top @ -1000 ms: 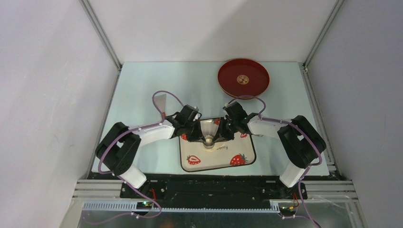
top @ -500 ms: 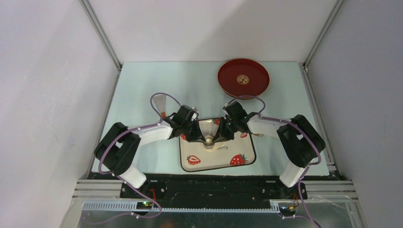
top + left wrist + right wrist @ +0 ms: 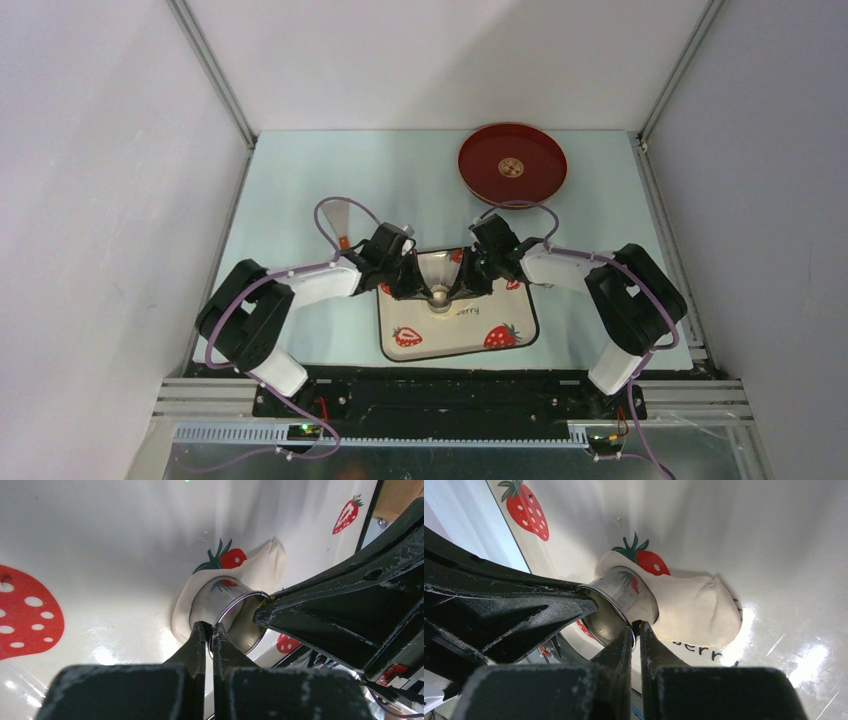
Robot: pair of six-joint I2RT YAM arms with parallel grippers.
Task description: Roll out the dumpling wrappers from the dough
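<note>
The dough (image 3: 696,610) is a flattened cream-white sheet on the strawberry-patterned plate (image 3: 420,335). A little steel ring cutter (image 3: 624,597) stands on its left part, tilted. The cutter also shows in the top view (image 3: 439,297) and in the left wrist view (image 3: 245,622), with dough (image 3: 182,610) round its base. My left gripper (image 3: 209,626) is shut on the cutter's rim from the left. My right gripper (image 3: 635,625) is shut on the rim from the opposite side. In the top view the left gripper (image 3: 418,288) and the right gripper (image 3: 460,287) meet over the plate. No separate dumpling wrapper shows.
A red round tray (image 3: 512,165) with a gold emblem sits at the back right of the pale mat. A pale tan object (image 3: 340,215) lies behind the left wrist. A tan wooden piece (image 3: 400,495) shows beyond the plate's edge. Metal frame posts and white walls enclose the table.
The left wrist has shifted slightly to the left and its cable loop has moved with it. Both grippers stay on the ring cutter, which has not visibly moved.
</note>
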